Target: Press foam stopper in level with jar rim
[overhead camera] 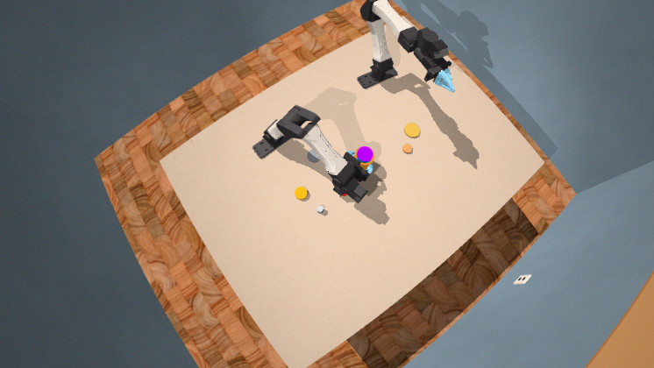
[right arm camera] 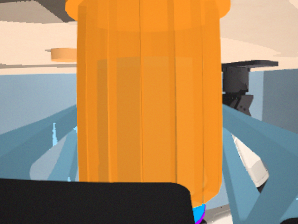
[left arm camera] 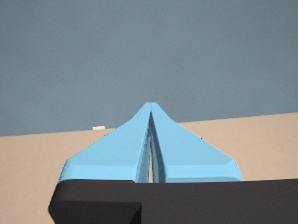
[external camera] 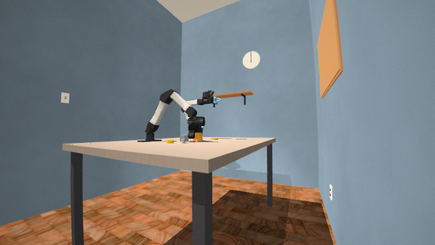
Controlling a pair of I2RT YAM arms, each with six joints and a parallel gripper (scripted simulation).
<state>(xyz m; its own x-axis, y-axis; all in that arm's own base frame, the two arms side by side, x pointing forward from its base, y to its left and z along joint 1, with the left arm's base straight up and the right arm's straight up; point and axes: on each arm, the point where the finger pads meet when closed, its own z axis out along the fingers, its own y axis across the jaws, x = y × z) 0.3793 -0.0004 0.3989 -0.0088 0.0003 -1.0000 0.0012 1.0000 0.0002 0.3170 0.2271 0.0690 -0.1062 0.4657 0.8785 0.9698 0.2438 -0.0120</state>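
Note:
The orange jar (overhead camera: 365, 165) (external camera: 198, 136) (right arm camera: 145, 110) stands upright on the table. The stopper (overhead camera: 365, 153) (right arm camera: 199, 212), with a purple top and blue side, sits in its mouth and shows above the rim; in the right wrist view it is mostly hidden behind the black gripper body. My right gripper (overhead camera: 360, 161) (right arm camera: 149, 112) is low at the jar, with a blue finger against each side, shut on the jar; the fingertips are partly hidden. My left gripper (overhead camera: 452, 89) (external camera: 220, 100) (left arm camera: 150, 111) is shut and empty, raised well away from the jar.
On the table (overhead camera: 274, 256) (external camera: 136, 150) lie a yellow disc (overhead camera: 300, 193) (external camera: 169, 141), a white cylinder (overhead camera: 319, 208) (external camera: 183, 141), a small red piece (overhead camera: 344, 194), a greyish piece (overhead camera: 314, 156), an orange disc (overhead camera: 407, 148) and a second yellow disc (overhead camera: 411, 130).

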